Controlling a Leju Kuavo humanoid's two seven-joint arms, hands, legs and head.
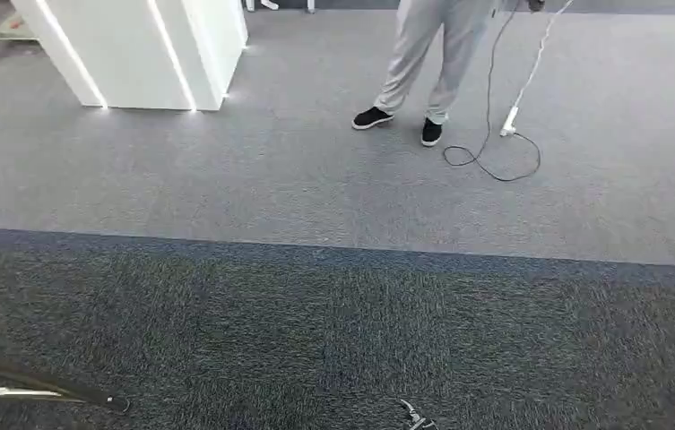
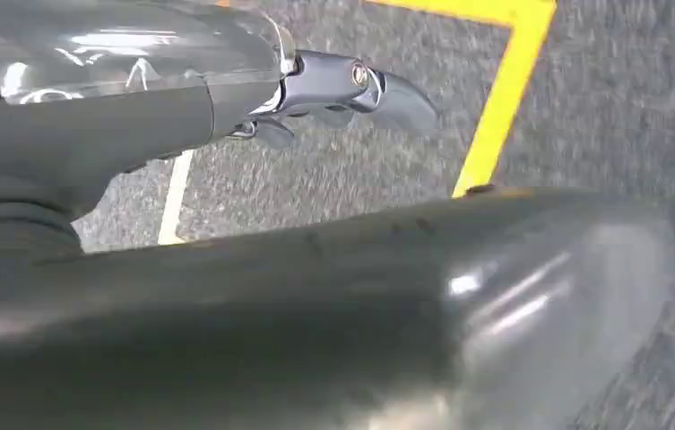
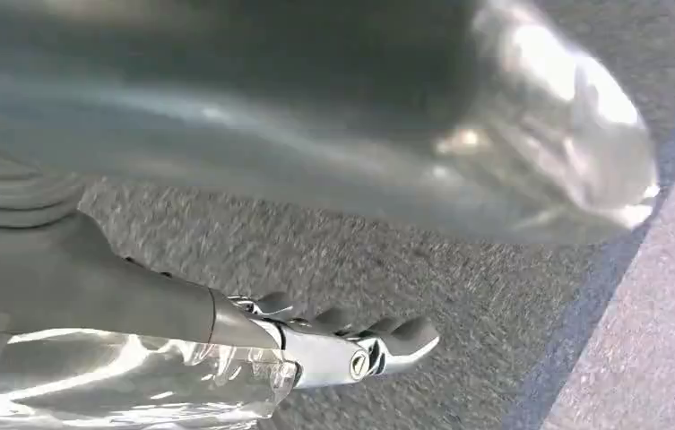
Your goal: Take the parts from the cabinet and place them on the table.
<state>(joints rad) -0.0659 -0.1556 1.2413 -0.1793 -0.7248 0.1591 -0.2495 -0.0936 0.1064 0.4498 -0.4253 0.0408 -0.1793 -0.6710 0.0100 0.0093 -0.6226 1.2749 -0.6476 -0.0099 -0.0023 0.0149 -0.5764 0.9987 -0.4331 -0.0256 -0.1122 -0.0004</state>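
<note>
No cabinet, parts or bench visible, so the task's things can't be placed; the head view shows carpet. Risk: walking fwd w/ a person and a loose cable ahead could mean a snag or bump. Both arms hang by the body. Left hand and right hand: fingers extended, released, grasping nothing.

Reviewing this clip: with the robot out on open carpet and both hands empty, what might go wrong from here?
The person and the looped cable lie ahead; walking on risks a bump or a snag. The left hand and right hand are empty, so nothing can slip.
</note>
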